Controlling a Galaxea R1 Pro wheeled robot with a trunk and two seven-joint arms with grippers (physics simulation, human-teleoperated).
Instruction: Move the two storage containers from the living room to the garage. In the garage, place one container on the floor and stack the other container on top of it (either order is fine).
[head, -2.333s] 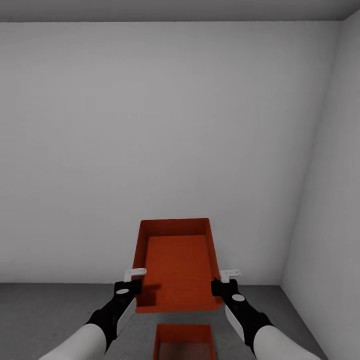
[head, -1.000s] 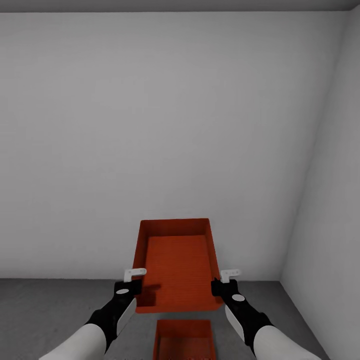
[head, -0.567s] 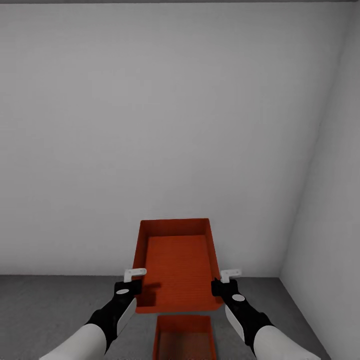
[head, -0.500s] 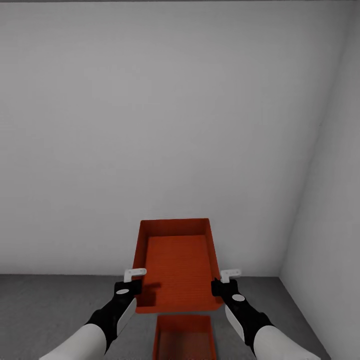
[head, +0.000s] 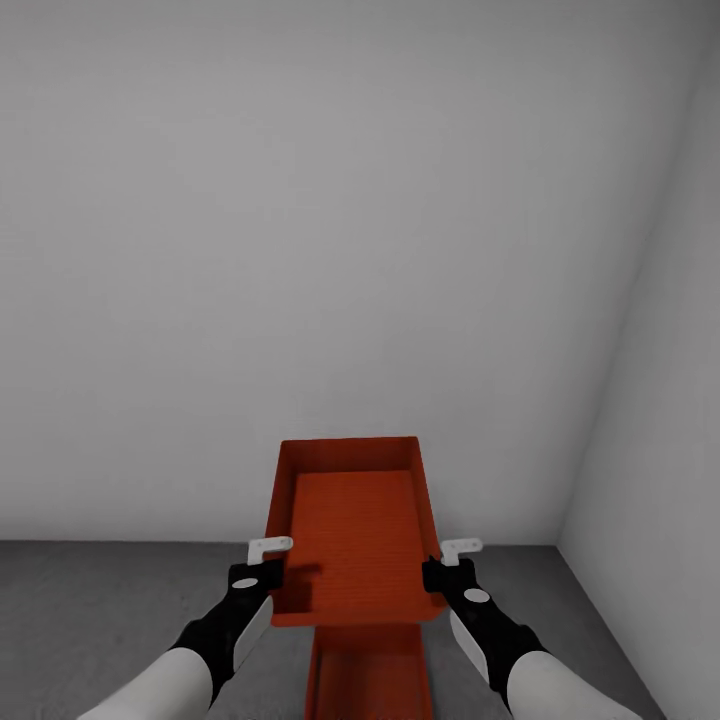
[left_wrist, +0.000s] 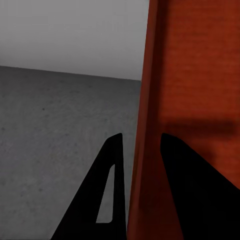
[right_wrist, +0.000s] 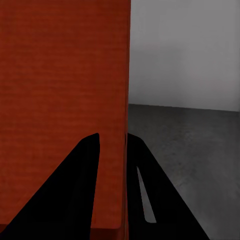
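Observation:
I hold one red-orange storage container (head: 352, 530) in the air in front of me, tilted so its open inside faces me. My left gripper (head: 268, 560) is shut on its left wall (left_wrist: 150, 125), and my right gripper (head: 447, 562) is shut on its right wall (right_wrist: 112, 125). The second storage container (head: 368, 672) rests on the dark grey garage floor (head: 90, 600) directly below the held one, its far end hidden behind the held bin. Each wrist view shows black fingers (left_wrist: 107, 195) straddling a thin orange wall.
A plain grey-white wall (head: 300, 250) stands ahead and another (head: 660, 400) closes the right side, meeting in a corner. Concrete floor stretches to the left and right (head: 560, 590) of the containers.
The whole view has shifted: the lower container now reaches up to the held one's near edge and the ceiling line has left the top. The arms and held container keep their place in view.

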